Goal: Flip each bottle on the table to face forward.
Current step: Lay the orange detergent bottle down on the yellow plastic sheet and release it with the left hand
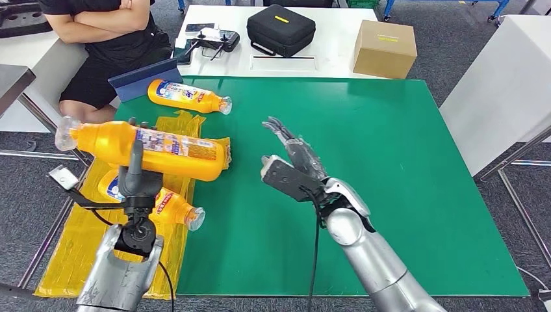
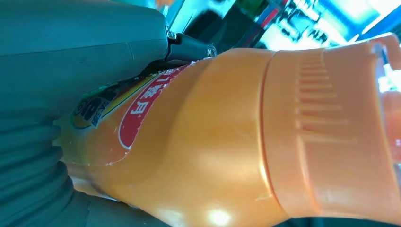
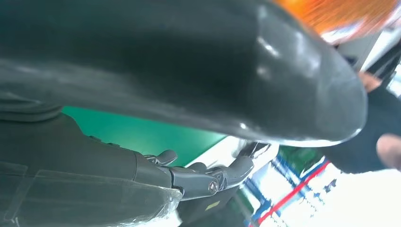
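Left hand [image 1: 135, 170] grasps bottle [image 1: 149, 146], lifted on its side over table [image 1: 403, 162] left edge, likely for turning. Right hand [image 1: 294, 162] released, fingers spread, mid-table, positioned to assist.

Three orange bottles [image 1: 144, 148] [image 1: 188, 95] [image 1: 166, 205]: one lifted sideways, two lying flat.

1. Silver metal arms, with black cables along the forearms.
2. Left hand [image 1: 134, 179]: dark grey, thick thumb, ribbed grey cover at wrist.
3. Right hand [image 1: 292, 166]: dark fingers, small screw at a joint.
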Controlling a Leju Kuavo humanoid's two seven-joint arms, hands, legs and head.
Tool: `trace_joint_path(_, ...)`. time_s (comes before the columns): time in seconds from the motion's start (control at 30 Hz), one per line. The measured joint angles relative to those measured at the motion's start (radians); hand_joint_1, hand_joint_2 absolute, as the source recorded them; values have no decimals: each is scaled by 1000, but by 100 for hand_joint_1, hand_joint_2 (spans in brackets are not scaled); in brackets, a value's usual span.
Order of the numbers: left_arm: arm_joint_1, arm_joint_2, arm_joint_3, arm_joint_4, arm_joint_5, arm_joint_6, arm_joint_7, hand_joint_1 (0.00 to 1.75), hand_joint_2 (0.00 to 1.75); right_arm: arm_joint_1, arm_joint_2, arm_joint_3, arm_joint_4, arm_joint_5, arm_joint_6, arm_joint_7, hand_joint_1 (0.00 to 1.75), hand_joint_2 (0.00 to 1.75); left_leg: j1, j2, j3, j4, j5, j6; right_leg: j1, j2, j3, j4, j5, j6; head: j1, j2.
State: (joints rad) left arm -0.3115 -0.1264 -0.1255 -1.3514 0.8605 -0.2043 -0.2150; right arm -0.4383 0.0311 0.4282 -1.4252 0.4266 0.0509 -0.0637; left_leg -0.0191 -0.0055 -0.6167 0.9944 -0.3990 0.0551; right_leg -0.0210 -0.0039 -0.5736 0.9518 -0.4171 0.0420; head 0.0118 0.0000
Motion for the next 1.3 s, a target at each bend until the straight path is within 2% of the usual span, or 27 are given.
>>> trace_joint_path(0.17, -33, 51, 172, 118, 63, -86, 23, 175, 175, 70, -58, -84, -84, 29, 19, -29, 0, 0, 0, 1, 0, 0, 0, 0, 1, 0, 0, 0, 0, 0, 0, 0)
trace_joint_path(0.3, -57, 79, 280, 200, 54, -112, 27, 175, 175, 107, -79, -107, -118, 42, 27, -39, 0, 0, 1, 1, 0, 0, 0, 0, 1, 0, 0, 0, 0, 0, 0, 0)
trace_joint_path(0.57, -73, 87, 351, 242, -57, -71, 8, 175, 175, 112, -85, -108, -124, 46, 37, -39, 0, 0, 0, 0, 0, 0, 0, 0, 0, 0, 0, 0, 0, 0, 0, 0)
trace_joint_path(0.67, -89, 97, 355, 245, -276, 51, -95, 175, 175, 113, -85, -108, -124, 54, 37, -39, 0, 0, 0, 1, 0, 0, 0, 0, 0, 0, 0, 0, 0, 0, 1, 0)
trace_joint_path(0.77, -100, 109, 345, 202, -640, 255, -202, 175, 175, 114, -86, -107, -124, 62, 37, -38, 0, 0, 1, 1, 0, 0, 0, 0, 1, 1, 0, 0, 0, 0, 0, 0)
trace_joint_path(0.83, -98, 111, 330, 133, -873, 378, -225, 175, 175, 114, -87, -107, -124, 63, 37, -38, 0, 0, 1, 0, 0, 0, 0, 0, 1, 0, 0, 0, 0, 0, 0, 0)
trace_joint_path(0.93, -90, 113, 295, 29, -1160, 526, -223, 175, 175, 113, -88, -105, -122, 63, 39, -42, 0, 0, 1, -1, -1, 0, 0, 0, 1, -1, 0, 0, 0, 0, 0, 0)
trace_joint_path(1.0, -83, 120, 252, -34, -1409, 619, -196, 175, 175, 108, -89, -105, -115, 62, 42, -51, 0, 0, 1, -1, -2, 0, 0, 0, 1, -1, 0, 0, 0, 0, 0, 0)
trace_joint_path(1.07, -83, 134, 197, -76, -1602, 669, -162, 175, 175, 93, -88, -103, -102, 60, 48, -62, 0, 0, 1, -1, -2, 0, 0, 0, 0, -1, 0, 0, 0, 0, 0, 0)
trace_joint_path(1.3, -93, 185, 66, -101, -1842, 738, -104, 175, 175, 46, -84, -98, -52, 51, 60, -77, 0, 0, 0, -1, -1, 0, 1, 1, 0, 0, -1, 0, 1, 1, 0, 0)
